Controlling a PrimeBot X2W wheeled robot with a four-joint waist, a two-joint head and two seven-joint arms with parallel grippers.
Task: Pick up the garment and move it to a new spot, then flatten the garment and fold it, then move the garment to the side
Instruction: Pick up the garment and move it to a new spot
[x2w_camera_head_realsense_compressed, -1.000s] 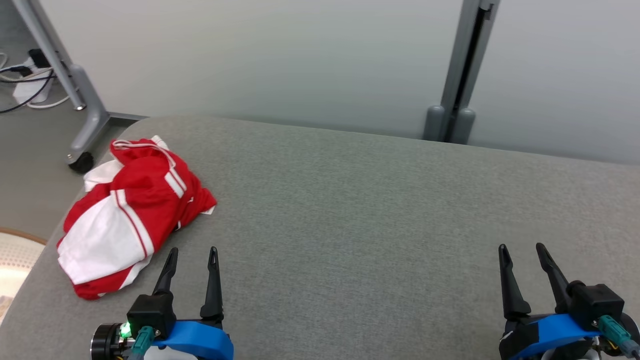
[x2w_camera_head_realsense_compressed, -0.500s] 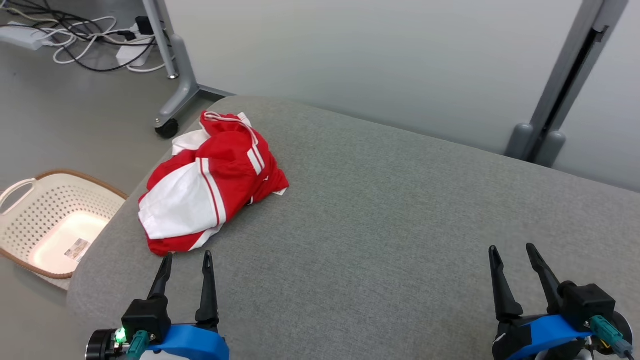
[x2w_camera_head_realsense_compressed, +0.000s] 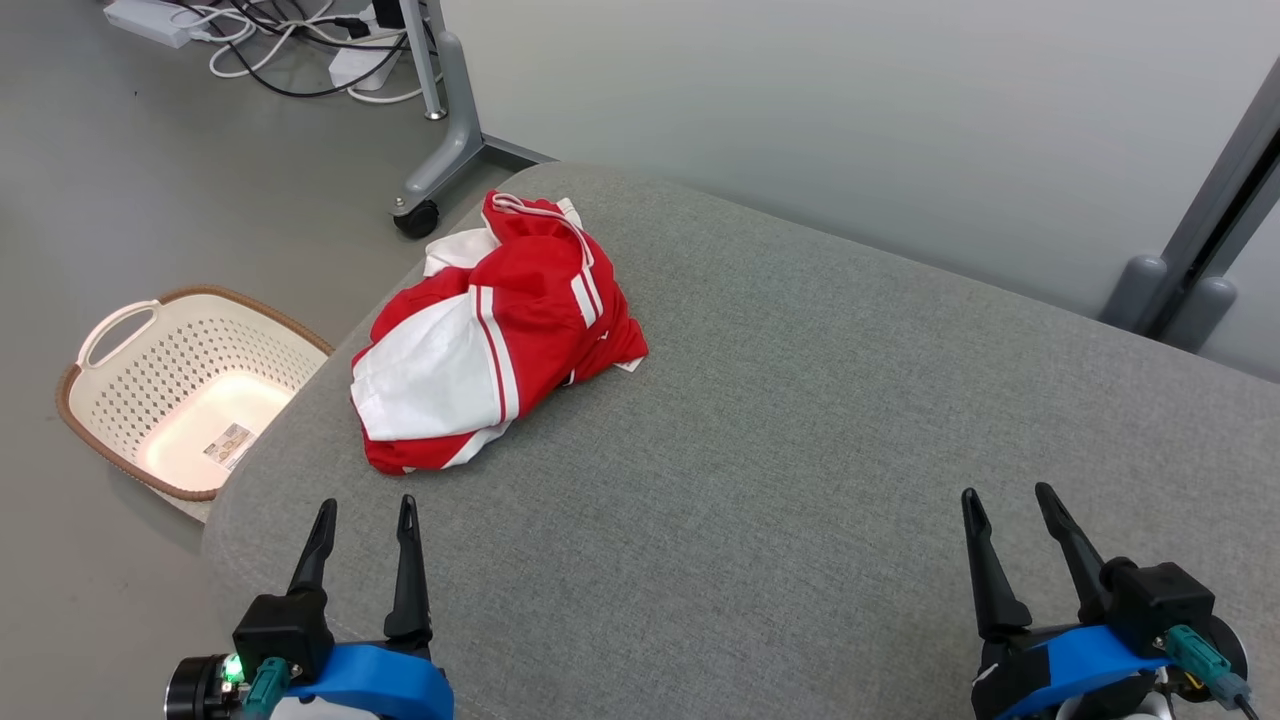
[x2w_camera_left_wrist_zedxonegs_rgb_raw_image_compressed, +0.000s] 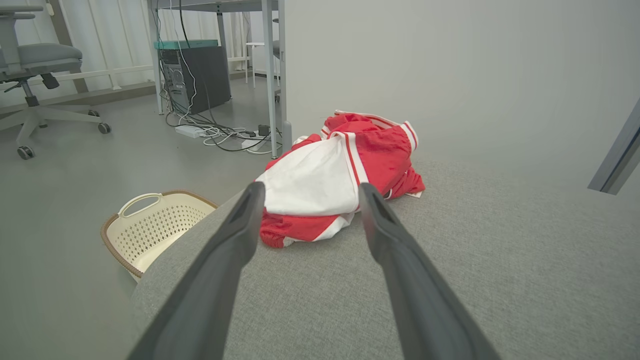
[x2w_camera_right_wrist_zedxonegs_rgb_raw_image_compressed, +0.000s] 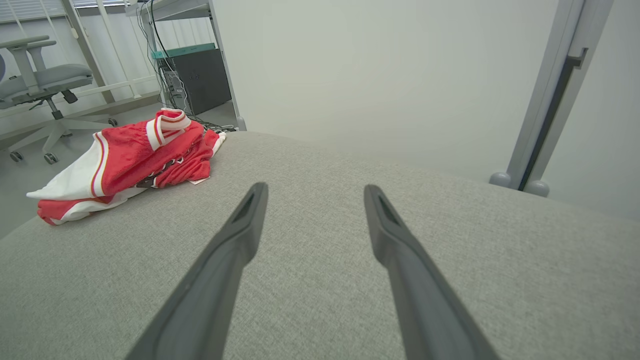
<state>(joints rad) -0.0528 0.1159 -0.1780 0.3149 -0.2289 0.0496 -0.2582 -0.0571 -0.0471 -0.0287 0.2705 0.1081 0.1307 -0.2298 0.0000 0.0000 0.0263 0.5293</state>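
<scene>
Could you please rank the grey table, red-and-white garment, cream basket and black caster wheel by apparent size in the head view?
1. Grey fabric-covered table
2. Crumpled red-and-white garment and cream perforated plastic basket: near alike, and the basket lies farther off, so unranked
3. Black caster wheel

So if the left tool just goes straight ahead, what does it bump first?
Probably the crumpled red-and-white garment, lying straight ahead of the open left tool on the grey fabric surface, though the tool's height is unclear.
</scene>
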